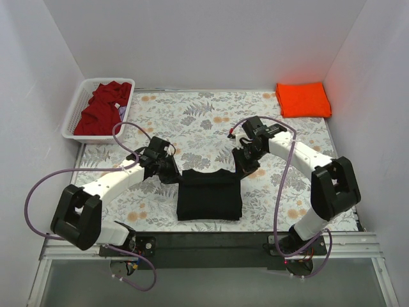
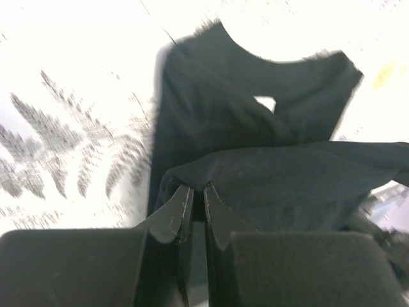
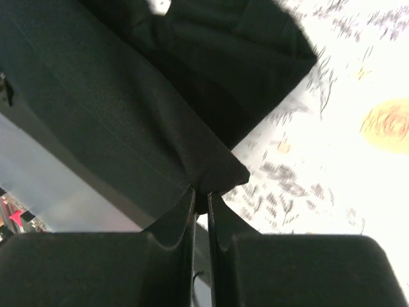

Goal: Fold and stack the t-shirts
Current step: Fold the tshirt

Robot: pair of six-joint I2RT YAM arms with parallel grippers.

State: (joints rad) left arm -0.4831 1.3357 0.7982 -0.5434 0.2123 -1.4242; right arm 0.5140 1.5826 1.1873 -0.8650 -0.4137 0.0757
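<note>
Together, left fingers and right fingers pinched the black shirt's far corners near the surface's middle.

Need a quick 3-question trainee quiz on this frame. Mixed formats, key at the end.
1. Fill in: the left gripper and the right gripper are both shut on the ___ t-shirt.
2. True or false: the orange t-shirt lies folded at the far right.
3. The dark red t-shirt lies: A in the white basket; B on the orange t-shirt; C hanging from a gripper.
Key: 1 black t-shirt; 2 true; 3 A.
</note>
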